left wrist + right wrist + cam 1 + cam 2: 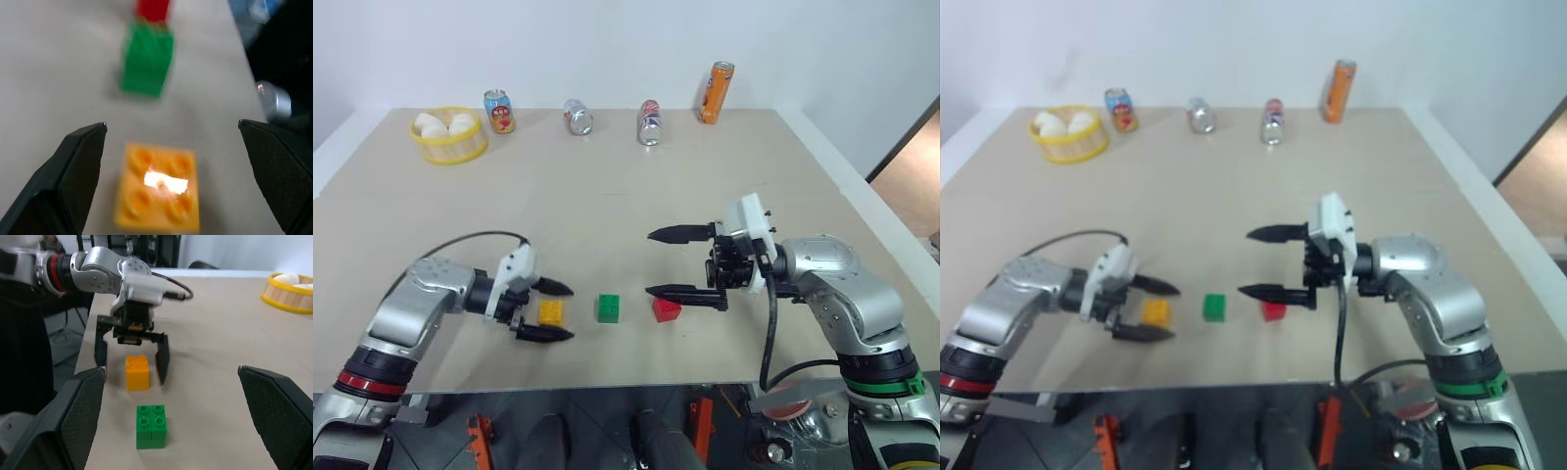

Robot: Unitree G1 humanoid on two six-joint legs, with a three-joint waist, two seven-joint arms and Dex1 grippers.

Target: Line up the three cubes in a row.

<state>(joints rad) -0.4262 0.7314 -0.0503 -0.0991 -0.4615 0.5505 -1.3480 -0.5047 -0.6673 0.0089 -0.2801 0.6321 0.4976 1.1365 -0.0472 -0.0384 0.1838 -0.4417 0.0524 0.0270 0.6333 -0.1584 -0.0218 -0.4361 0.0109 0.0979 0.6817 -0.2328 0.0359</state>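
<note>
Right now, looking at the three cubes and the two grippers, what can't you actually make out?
- Red cube: head views, lower finger of the right gripper crosses its top; touching or apart, unclear.
- Red cube, left wrist view: cut off by the picture's edge and blurred.
- Yellow-orange cube: left wrist view, glare hides part of its studs, between the open left gripper fingers.

Beige table (pixel 607 166), plain white wall (pixel 607 49) behind, brown floor (pixel 915 186) right.

You see the small red studded plastic block (pixel 666 310) partly hidden behind the right hand's lower black finger, and in the left wrist view the picture's edge cuts it off, blurred.
</note>
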